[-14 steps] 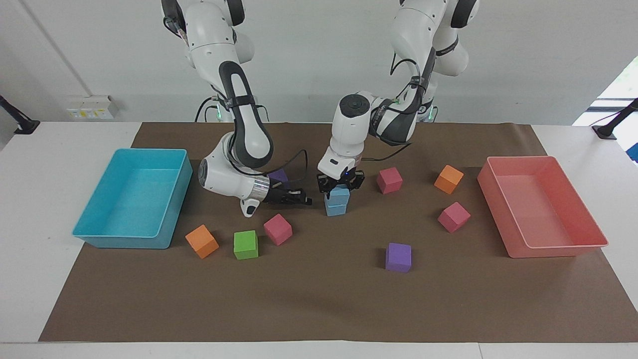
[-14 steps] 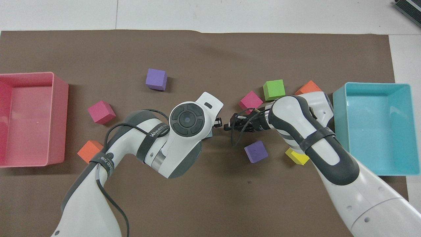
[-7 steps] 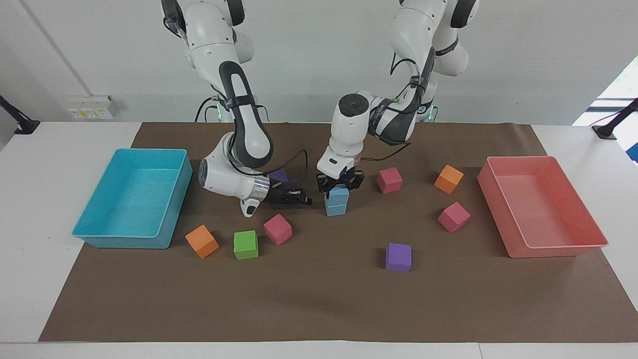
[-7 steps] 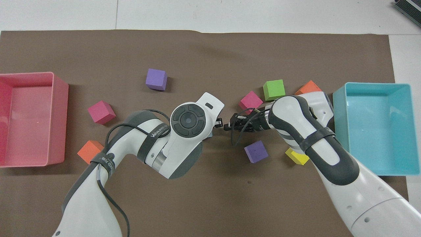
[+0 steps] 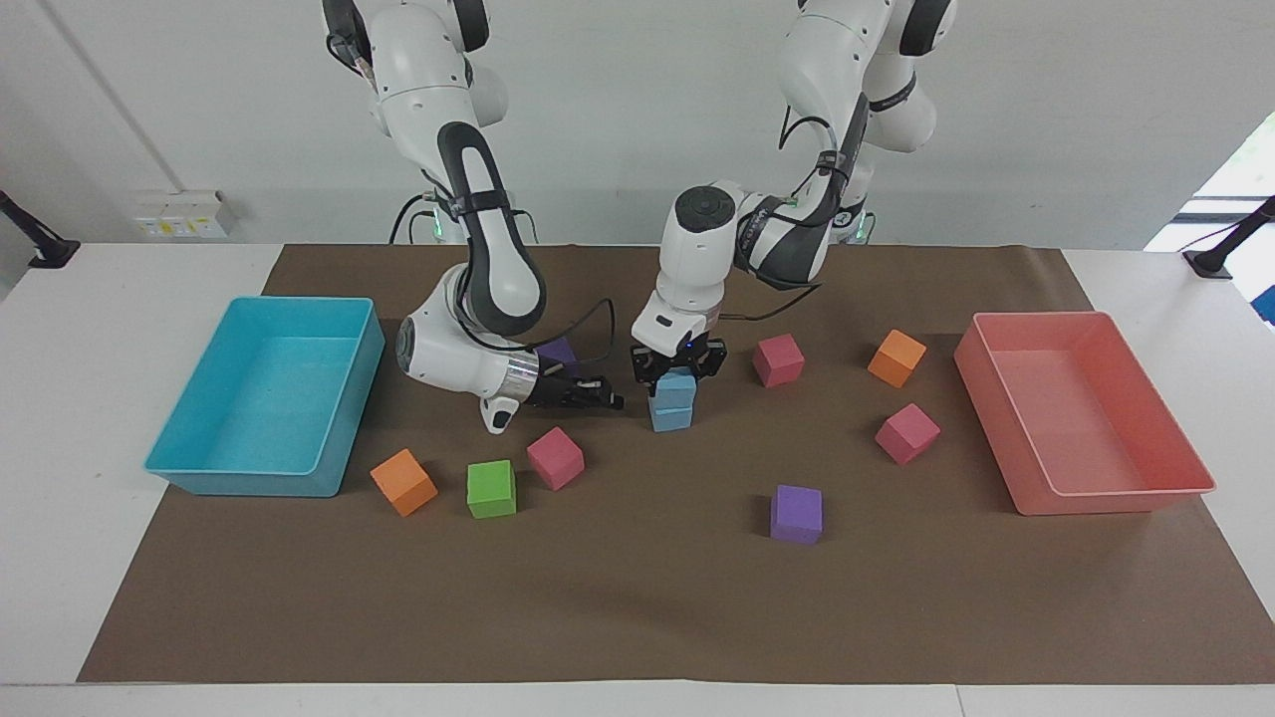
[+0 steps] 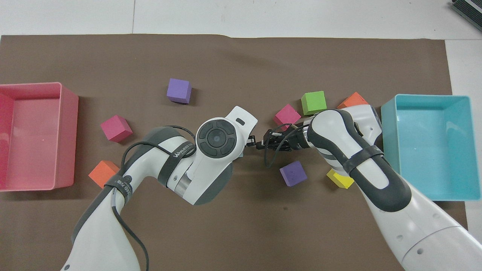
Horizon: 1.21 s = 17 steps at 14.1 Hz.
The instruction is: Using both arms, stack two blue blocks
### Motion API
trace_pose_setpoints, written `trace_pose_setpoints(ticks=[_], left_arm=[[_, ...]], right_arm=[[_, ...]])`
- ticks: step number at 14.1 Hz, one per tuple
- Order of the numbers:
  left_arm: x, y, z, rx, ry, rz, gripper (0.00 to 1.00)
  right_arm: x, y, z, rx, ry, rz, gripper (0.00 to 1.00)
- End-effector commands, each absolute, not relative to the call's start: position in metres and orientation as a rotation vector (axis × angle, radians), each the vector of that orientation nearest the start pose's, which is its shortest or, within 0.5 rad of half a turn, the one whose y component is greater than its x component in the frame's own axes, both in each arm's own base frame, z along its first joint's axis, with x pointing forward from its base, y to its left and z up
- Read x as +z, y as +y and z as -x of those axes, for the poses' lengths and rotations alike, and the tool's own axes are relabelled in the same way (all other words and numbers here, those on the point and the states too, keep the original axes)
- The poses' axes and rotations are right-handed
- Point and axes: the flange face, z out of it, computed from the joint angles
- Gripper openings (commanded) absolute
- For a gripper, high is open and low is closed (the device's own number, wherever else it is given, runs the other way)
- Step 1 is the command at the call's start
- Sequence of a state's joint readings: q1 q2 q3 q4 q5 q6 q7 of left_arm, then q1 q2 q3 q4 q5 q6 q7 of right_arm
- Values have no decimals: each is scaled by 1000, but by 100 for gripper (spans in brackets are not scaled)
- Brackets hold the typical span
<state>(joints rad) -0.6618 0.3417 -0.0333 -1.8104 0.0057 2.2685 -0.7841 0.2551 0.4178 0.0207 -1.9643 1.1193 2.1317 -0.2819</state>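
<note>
Two blue blocks (image 5: pixel 674 400) are seen stacked.
The top block is straddled by the left gripper (image 5: pixel 678 370), its grip unclear; the right gripper (image 5: pixel 610 401) is closed, beside them.

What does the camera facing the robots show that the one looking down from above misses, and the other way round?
Only the facing view shows the two blue blocks stacked, with the left gripper at the top one; from above, the left arm's wrist hides them.

Only the overhead view shows a yellow cube by the right arm, which covers it in the facing view.

Both show the right gripper, shut and held low beside the stack, the cyan tray, the pink tray, and the green cube.
</note>
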Motion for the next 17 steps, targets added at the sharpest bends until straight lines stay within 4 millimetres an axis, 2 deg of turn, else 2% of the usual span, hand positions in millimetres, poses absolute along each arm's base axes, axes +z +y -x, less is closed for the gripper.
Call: trace_pose_setpoints(ticks=[1,5,7,12,15,17], left_arm=[[368,-416,-500,-171,-145,3214,93],[368,-416,-500,-169,-142,3213,100],[370,-415,-499,-161,-131,3207,100],[412,-397,-497,-164,-139,3204,100],[442,-364,-498,-125,-89,3177,100],[458,-330,-498,-105,-28,3162,100]], right_arm=[[257,202,-569,236,231,2239,0],[257,202,-570,235,232,2240,0],[257,202,-570,234,235,2240,0],[259,202,-571,241,225,2232,0],[272,199,-576,219,218,2239,0],[288,195,-578,194,202,2253,0]])
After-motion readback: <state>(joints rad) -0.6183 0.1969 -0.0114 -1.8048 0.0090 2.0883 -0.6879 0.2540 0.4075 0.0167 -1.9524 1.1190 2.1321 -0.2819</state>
